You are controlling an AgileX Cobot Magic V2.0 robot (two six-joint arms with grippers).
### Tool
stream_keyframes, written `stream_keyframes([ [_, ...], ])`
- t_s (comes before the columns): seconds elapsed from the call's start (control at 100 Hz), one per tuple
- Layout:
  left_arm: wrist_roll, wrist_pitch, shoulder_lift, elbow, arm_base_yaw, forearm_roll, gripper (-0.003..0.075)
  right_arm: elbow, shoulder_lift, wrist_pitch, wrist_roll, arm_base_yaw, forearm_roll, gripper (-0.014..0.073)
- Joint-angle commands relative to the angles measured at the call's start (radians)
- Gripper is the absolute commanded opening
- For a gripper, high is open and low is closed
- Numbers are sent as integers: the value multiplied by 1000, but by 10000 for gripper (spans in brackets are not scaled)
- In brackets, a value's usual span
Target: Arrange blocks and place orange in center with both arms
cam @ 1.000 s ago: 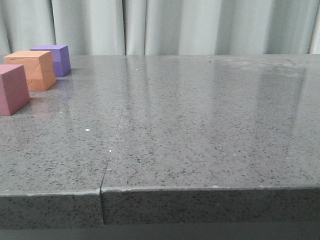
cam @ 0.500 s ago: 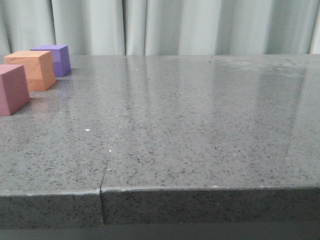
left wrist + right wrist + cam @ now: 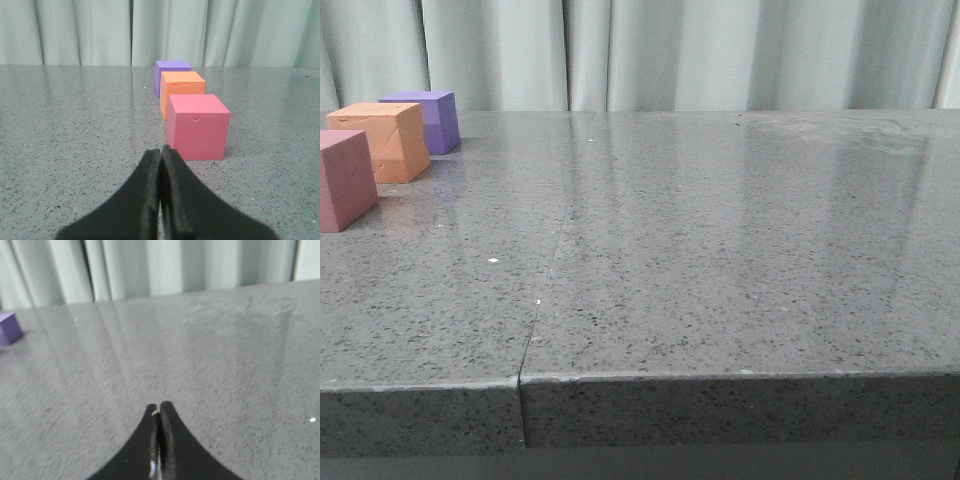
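table [image 3: 720, 250]: grey speckled slab with a seam running from the near edge toward 12 o'clock; the three cubes sit far out at its 10 o'clock corner in the front view.
pink-red cube [image 3: 197, 126]: nearest of the line, just ahead of the left gripper; partly cut by the frame edge at 9 o'clock in the front view.
orange cube [image 3: 182, 92]: the task's piece, between the pink-red and purple cubes, already the middle of the row, close behind the pink-red one.
purple cube [image 3: 172, 75]: farthest of the row, at 12 o'clock of the orange.
left gripper [image 3: 161, 155]: clenched, tips pressed together, nothing held, low over the table.
right gripper [image 3: 159, 412]: clenched on nothing, over bare table, only a purple corner at its 9 o'clock.
risk: my judgement, closed tips driven forward would shove the pink-red cube into the orange and skew the row; the tight spacing leaves little room for opened fingers.
change: against the earlier front pictures the cubes sit a shade lower and further toward 9 o'clock; the row's order is unchanged.
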Motion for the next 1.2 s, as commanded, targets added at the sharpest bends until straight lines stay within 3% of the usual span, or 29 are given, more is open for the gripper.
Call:
stream_keyframes([
  [0.0, -7, -73, -28, 41, 3, -1, -20, 45, 4, -217, -46, -84, 41, -67],
  [0.13, -7, -73, -28, 41, 3, -1, -20, 150, -26, -367, -46, -182, 62, -67],
  [0.23, -7, -73, -28, 41, 3, -1, -20, 204, -53, -398, -46, -235, 67, -67],
  [0.44, -7, -73, -28, 41, 3, -1, -20, 320, -69, -536, -46, -246, 73, -67],
  [0.67, -7, -73, -28, 41, 3, -1, -20, 317, -69, -530, -63, -246, 62, -67],
  [0.89, -7, -73, -28, 41, 3, -1, -20, 317, -69, -530, -169, -246, 82, -67],
  [1.19, -7, -73, -28, 41, 3, -1, -20, 317, -69, -519, -169, -246, 84, -67],
])
